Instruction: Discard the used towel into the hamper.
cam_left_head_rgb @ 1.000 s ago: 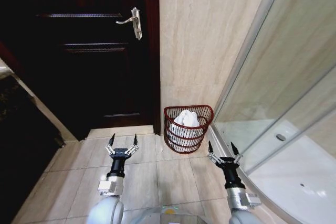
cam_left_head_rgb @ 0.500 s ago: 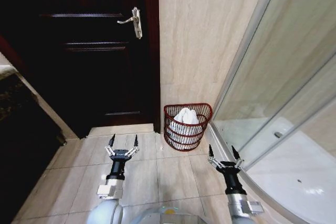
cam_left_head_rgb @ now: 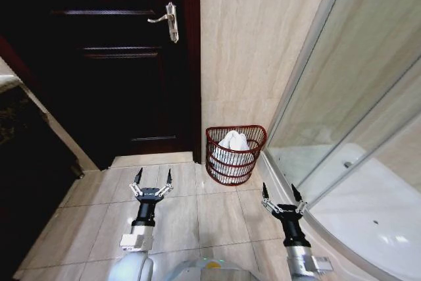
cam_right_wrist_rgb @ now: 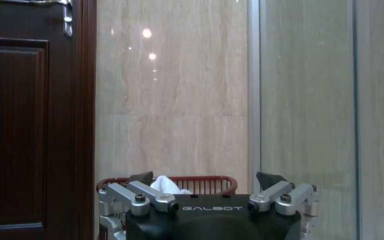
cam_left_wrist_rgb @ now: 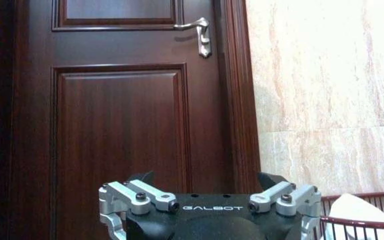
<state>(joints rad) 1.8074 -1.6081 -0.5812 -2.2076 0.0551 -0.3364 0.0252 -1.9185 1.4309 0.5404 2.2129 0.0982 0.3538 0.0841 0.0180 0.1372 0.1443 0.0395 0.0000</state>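
The hamper (cam_left_head_rgb: 235, 156), a dark red-brown wire basket, stands on the floor against the beige wall, between the door and the shower glass. A white towel (cam_left_head_rgb: 233, 141) lies bunched inside it, rising above the rim. My left gripper (cam_left_head_rgb: 152, 177) hangs open over the floor tiles, to the left of and nearer than the hamper. On the other side my right gripper (cam_left_head_rgb: 278, 192) is open too, nearer than the hamper and close to the shower base. Neither holds anything. The right wrist view shows the hamper (cam_right_wrist_rgb: 205, 183) and the towel (cam_right_wrist_rgb: 167, 185) straight ahead; the left wrist view catches the hamper's rim (cam_left_wrist_rgb: 365, 222).
A dark wooden door (cam_left_head_rgb: 112, 64) with a silver lever handle (cam_left_head_rgb: 166, 19) is shut at the left. A glass shower screen (cam_left_head_rgb: 355, 110) and white shower tray (cam_left_head_rgb: 368, 208) fill the right. A dark cabinet (cam_left_head_rgb: 26, 162) stands at the far left. Beige floor tiles (cam_left_head_rgb: 197, 208) lie between.
The whole head view has shifted: hamper, door and wall sit slightly higher in it, at about the same size. Both grippers stay open and empty.
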